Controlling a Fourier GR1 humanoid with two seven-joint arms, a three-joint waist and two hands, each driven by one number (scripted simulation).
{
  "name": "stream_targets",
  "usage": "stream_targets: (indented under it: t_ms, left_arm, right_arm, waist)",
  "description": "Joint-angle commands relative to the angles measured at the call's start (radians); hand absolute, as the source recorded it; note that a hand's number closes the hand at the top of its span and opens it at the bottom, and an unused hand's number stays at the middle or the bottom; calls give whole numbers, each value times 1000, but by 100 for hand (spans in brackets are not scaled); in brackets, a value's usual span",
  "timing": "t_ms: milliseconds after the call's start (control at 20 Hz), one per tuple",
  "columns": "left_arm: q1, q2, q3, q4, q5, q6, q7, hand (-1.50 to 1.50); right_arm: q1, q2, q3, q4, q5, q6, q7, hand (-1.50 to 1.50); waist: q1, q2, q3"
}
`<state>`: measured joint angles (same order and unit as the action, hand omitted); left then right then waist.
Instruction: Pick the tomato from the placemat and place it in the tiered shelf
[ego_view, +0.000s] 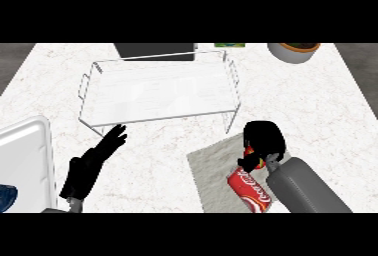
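Right hand (264, 137) is curled round the mostly hidden tomato (249, 149), not yet off the placemat (210, 165), beside a cola can (249, 190). Lift and transfer to the tiered shelf (159, 92) are outstanding. Left hand (96, 160) rests open, lower left.

A white marble counter (317, 105) with faint brownish veining fills nearly the whole view, evenly lit, with only soft shadows on it. Dark grey floor (13, 57) shows past its corner at 10 o'clock and again at 2 o'clock. At 12 o'clock a dark grey slab (155, 50) lies at the far edge, with a small green item (230, 45) near it toward 1 o'clock. A grey pot (294, 54) with brown filling stands at 1 o'clock. At 8 o'clock a white rimmed tray (26, 155) runs off the edge, with something blue (6, 196) on it.
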<state>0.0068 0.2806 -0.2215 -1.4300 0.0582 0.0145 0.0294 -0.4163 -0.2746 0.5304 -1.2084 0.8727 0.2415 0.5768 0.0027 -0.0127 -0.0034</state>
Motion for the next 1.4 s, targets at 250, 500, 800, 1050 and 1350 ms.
stream_targets:
  t_ms: [250, 500, 800, 1050, 1350]
  left_arm:
    - [32, -13, 28, -46, -54, 35, 63, 0]
    - [27, 12, 79, 41, -13, -4, 5, 0]
    - [17, -14, 69, 31, -24, 9, 22, 0]
    - [4, 19, 96, 31, -7, -31, 6, 0]
    - [-2, -25, 52, 28, -39, -12, 31, 0]
  right_arm:
    - [4, 46, -43, -15, 136, -91, 33, 150]
    - [205, 205, 67, -395, 162, -44, 366, 150]
    - [287, 271, 223, -710, 308, -4, 619, 150]
    - [194, 273, 222, -917, 451, 136, 666, 150]
    - [7, 274, 156, -1035, 414, 81, 744, 150]
  waist:
    - [2, 11, 4]
    - [-30, 2, 2]
    - [-23, 4, 2]
    - [-18, 5, 2]
    - [-1, 9, 2]
